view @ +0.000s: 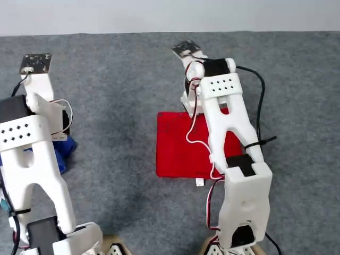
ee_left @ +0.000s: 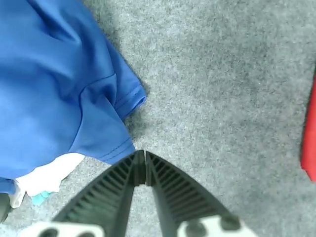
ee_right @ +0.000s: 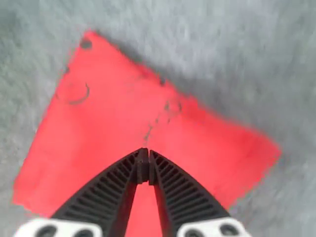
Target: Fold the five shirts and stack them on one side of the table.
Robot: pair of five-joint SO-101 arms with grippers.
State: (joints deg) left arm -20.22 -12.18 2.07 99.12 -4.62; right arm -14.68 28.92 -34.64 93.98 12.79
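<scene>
A red shirt (view: 178, 146) lies folded into a flat rectangle on the grey felt table, right of centre. My right gripper (ee_right: 143, 157) hovers shut over it (ee_right: 98, 123), with nothing between its fingers. In the high view the right arm (view: 228, 122) crosses the shirt's right part. At the left edge a crumpled blue shirt (view: 65, 151) sits half under the left arm. The left gripper (ee_left: 145, 159) is shut and empty over bare felt, just beside the blue shirt's sleeve (ee_left: 54, 84). A strip of the red shirt (ee_left: 310, 133) shows in the left wrist view.
White cloth (ee_left: 49, 173) and a bit of teal fabric (ee_left: 39, 197) poke out from under the blue shirt. Bare grey felt (view: 117, 95) stretches between the two arms and along the far side. The arm bases stand at the near edge.
</scene>
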